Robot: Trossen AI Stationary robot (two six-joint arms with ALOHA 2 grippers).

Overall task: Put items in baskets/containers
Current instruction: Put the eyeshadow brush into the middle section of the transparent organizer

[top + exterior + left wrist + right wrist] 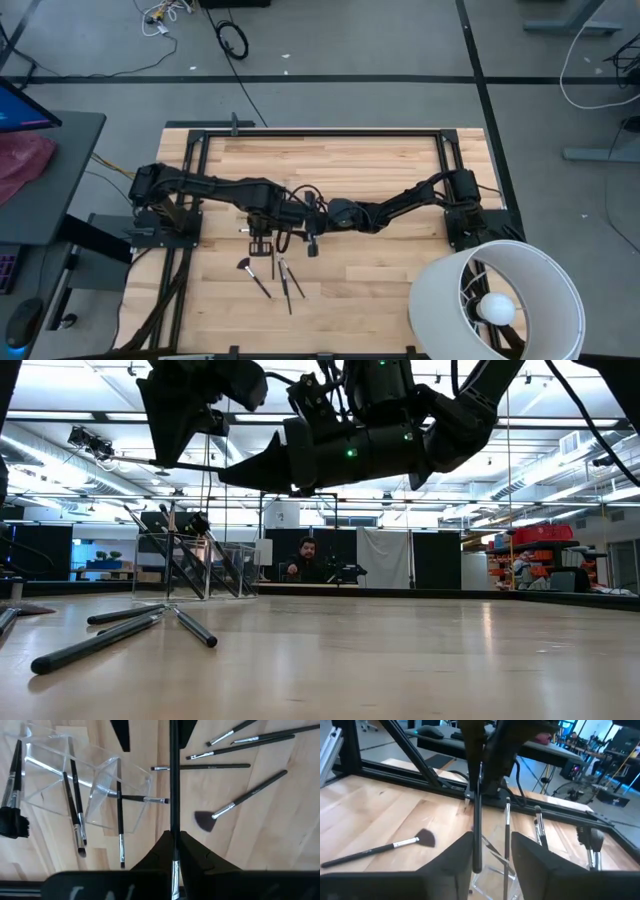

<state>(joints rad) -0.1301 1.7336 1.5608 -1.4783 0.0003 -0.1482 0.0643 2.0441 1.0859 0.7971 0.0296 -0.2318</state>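
Observation:
A thin dark makeup brush (173, 780) is held above the table by my left gripper (173, 845), which is shut on it. My right gripper (491, 855) is open. Its fingers (120, 735) stand on either side of the brush's handle (476, 825), and I cannot tell whether one of them touches it. Below the grippers stands the clear plastic container (75, 780), (258, 243), with several brushes (507, 820) in it. More brushes (240, 737) lie flat on the wood beside it, among them a fan-shaped one (205, 820), (422, 838). My left gripper pinches the brush between its two fingers on the dark handle just past the silver ferrule (174, 867), near the bristle end. The handle runs straight on past the fingertips, crosswise to the fingers. The brush is lifted clear of the table and reaches between my right gripper's fingers.
A big white lamp shade (497, 300) stands at the table's near right corner. A black frame rail (320, 132) runs along the far edge. Loose brushes (285, 275) lie near the middle front. A person (305, 560) sits in the room behind the table.

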